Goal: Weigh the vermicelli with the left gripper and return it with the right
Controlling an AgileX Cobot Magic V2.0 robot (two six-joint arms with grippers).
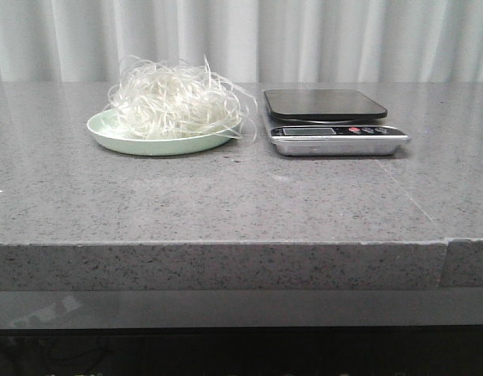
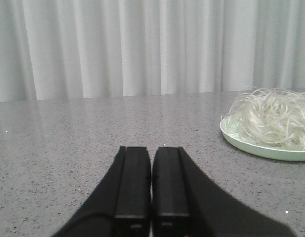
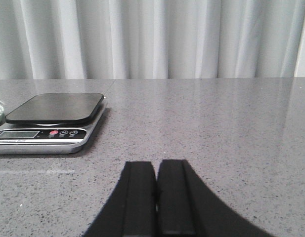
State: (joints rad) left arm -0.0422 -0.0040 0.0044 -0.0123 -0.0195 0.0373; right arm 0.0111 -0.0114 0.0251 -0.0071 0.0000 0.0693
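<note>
The vermicelli (image 1: pixel 172 98) is a fluffy whitish tangle heaped on a pale green round plate (image 1: pixel 116 138) at the back left of the grey counter. It also shows in the left wrist view (image 2: pixel 273 118) on the plate (image 2: pixel 261 148). A kitchen scale (image 1: pixel 335 131) with a black platform stands just right of the plate; it also shows in the right wrist view (image 3: pixel 48 121). My left gripper (image 2: pixel 152 150) is shut and empty, low over the counter, well short of the plate. My right gripper (image 3: pixel 156 164) is shut and empty, off to the scale's right. Neither gripper shows in the front view.
The grey speckled counter (image 1: pixel 225 204) has a front edge near the camera and a seam at its right. A pale pleated curtain (image 1: pixel 241 39) hangs behind the counter.
</note>
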